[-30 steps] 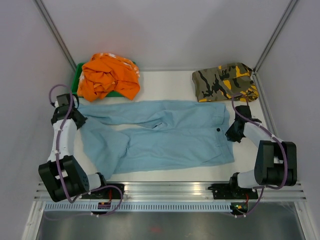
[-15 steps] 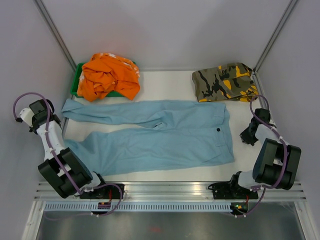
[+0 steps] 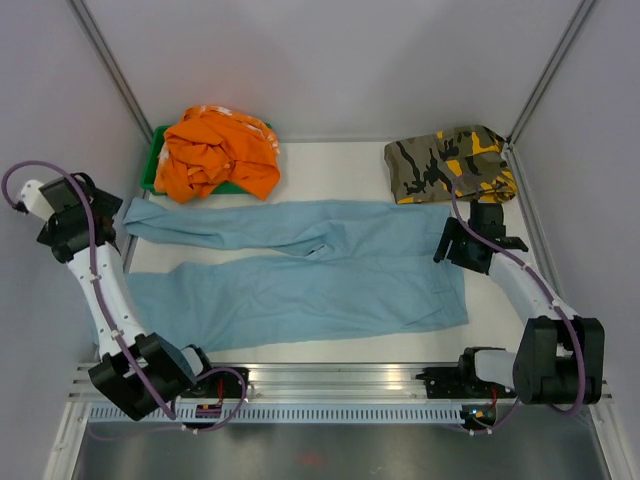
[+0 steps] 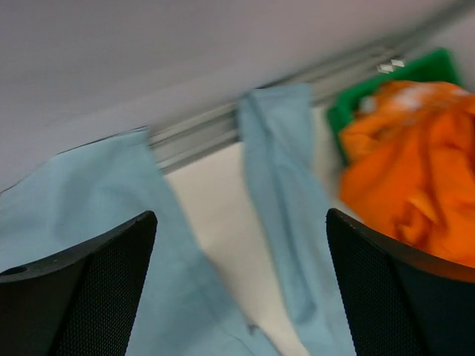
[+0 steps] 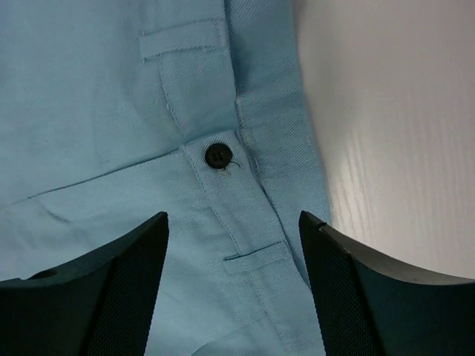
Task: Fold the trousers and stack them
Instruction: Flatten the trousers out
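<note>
The light blue trousers (image 3: 300, 275) lie flat across the table, waist to the right and both legs (image 4: 286, 193) stretched to the left with a strip of bare table between them. My left gripper (image 3: 85, 220) hangs raised at the far left, beyond the leg ends, open and empty (image 4: 241, 297). My right gripper (image 3: 456, 245) hovers over the waistband, open, with nothing between its fingers (image 5: 234, 282). The dark waist button (image 5: 218, 156) and a belt loop (image 5: 256, 256) lie just ahead of its jaws.
An orange garment (image 3: 215, 150) is piled in a green bin (image 3: 155, 160) at the back left, close to the upper leg. A camouflage garment (image 3: 450, 165) lies at the back right, just beyond the right gripper. White walls close in both sides.
The left gripper pulled the legs straight out to the left, then opened and rose. The right gripper swung out to the right, came back over the waistband and opened.
</note>
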Controlling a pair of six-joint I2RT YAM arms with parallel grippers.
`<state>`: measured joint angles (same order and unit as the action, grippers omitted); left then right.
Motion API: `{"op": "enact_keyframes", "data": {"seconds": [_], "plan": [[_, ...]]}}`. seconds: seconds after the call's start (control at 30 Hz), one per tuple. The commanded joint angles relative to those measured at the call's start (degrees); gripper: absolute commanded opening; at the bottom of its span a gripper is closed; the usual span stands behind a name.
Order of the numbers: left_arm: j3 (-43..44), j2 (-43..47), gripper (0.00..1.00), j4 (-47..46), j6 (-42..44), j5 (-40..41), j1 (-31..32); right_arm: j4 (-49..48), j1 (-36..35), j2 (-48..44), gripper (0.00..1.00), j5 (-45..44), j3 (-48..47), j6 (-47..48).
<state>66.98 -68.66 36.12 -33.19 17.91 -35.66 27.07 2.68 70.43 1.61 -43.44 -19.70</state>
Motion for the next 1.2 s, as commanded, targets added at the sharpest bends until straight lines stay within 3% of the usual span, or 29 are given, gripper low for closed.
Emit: {"op": "enact_keyframes", "data": {"seconds": [0.0,0.17,0.27,0.4,0.5,0.53,0.57,0.7,1.03,1.17], "plan": [[6.0,1.9,1.0,-1.7,1.5,-17.0,6.1,1.7,-2.4,3.4,0.78,-5.1,-0.9,1.7],[6.7,5.6,1.0,-1.1,4.4,-25.2,17.8,1.1,-5.7,11.0,0.76,-9.5,-1.9,0.1],[5.4,8.4,1.0,-0.6,4.4,-29.9,18.8,1.6,-6.8,15.3,0.68,-11.7,-3.2,-0.3],[4.4,11.4,1.0,1.5,7.1,-30.5,18.8,0.3,-7.1,17.8,0.55,-12.4,-1.8,-1.7],[3.4,13.1,1.0,3.3,7.1,-31.0,19.3,-0.6,-7.1,18.5,0.32,-14.9,0.0,-3.4],[2.4,13.6,1.0,3.3,6.9,-31.4,19.7,-0.4,-7.1,18.8,0.13,-15.6,-0.1,-3.9],[1.8,14.1,1.0,3.1,6.6,-32.0,20.3,0.7,-7.0,19.1,0.02,-17.0,-0.4,-5.1],[0.9,15.0,1.0,3.9,6.1,-32.9,21.1,4.1,-4.2,19.7,0.0,-21.4,-2.8,-11.3],[-0.4,13.2,1.0,4.4,7.3,-31.4,23.1,9.7,18.1,13.8,0.0,-24.5,-4.5,-8.2],[-1.2,11.6,1.0,4.1,7.6,-30.3,23.4,10.8,21.4,14.0,0.0,-23.4,-6.1,-6.1]]}}
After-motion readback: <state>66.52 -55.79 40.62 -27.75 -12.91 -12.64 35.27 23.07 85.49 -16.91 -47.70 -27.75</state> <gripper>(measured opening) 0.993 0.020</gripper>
